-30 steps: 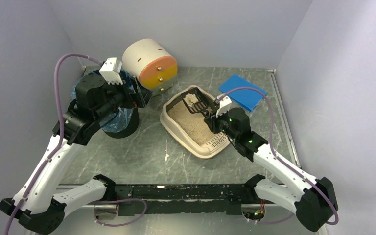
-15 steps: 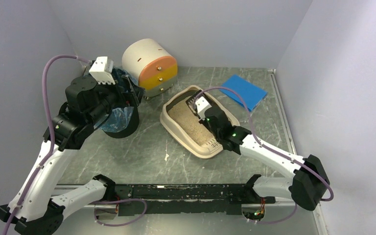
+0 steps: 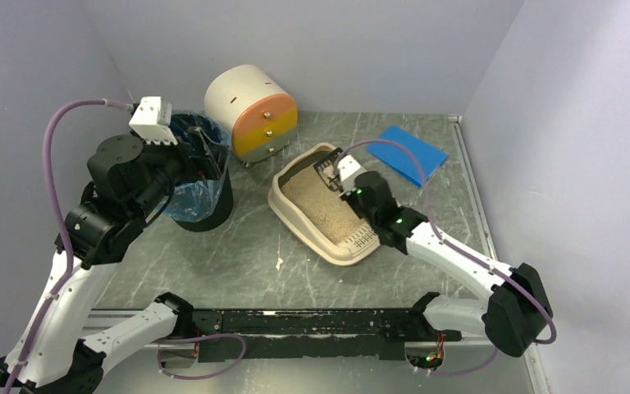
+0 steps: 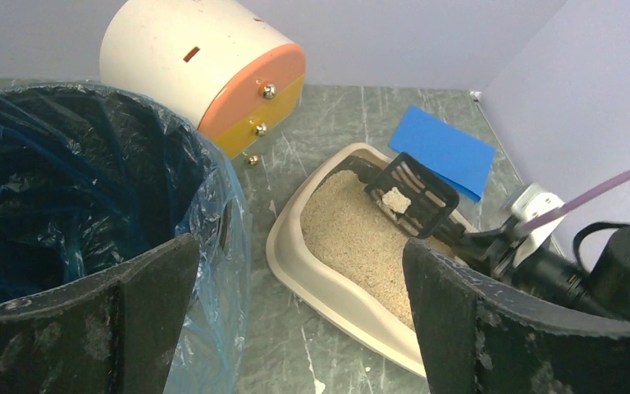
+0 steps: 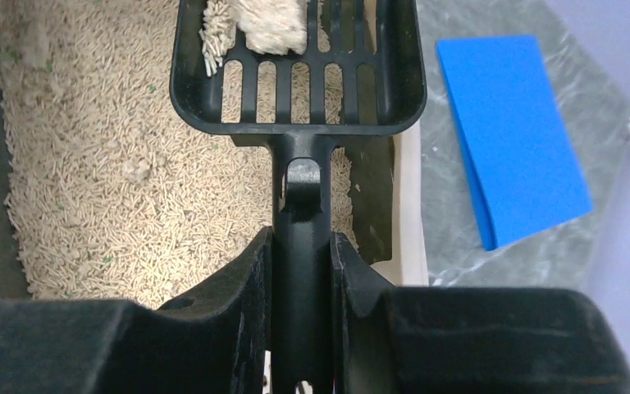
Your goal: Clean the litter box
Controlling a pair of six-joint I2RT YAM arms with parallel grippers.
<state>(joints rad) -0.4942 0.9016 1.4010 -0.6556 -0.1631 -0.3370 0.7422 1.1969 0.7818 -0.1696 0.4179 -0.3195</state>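
The beige litter box (image 3: 283, 215) holds tan pellet litter (image 5: 107, 164) and lies at an angle mid-table. My right gripper (image 5: 302, 279) is shut on the handle of a black slotted scoop (image 5: 299, 66). The scoop hangs over the box's far end with a pale clump (image 5: 271, 16) lying in it. From above, the right gripper (image 3: 336, 176) is over that far end. My left gripper (image 3: 201, 156) is open and empty over the black bin (image 3: 205, 209) with its blue liner. Between its fingers (image 4: 492, 328) the left wrist view shows the box's rim (image 4: 328, 283) and the scoop (image 4: 410, 197).
A white cylindrical drawer unit (image 3: 250, 107) with orange and yellow fronts stands behind the bin. A blue pad (image 3: 408, 153) lies at the back right beside the box. A few spilled bits (image 3: 279, 263) dot the table in front of the box. Walls close in left, right and behind.
My left arm has swung left and back, drawing its gripper toward the bin's left side. My right arm has shifted its wrist over the box, with the scoop still held at the far end.
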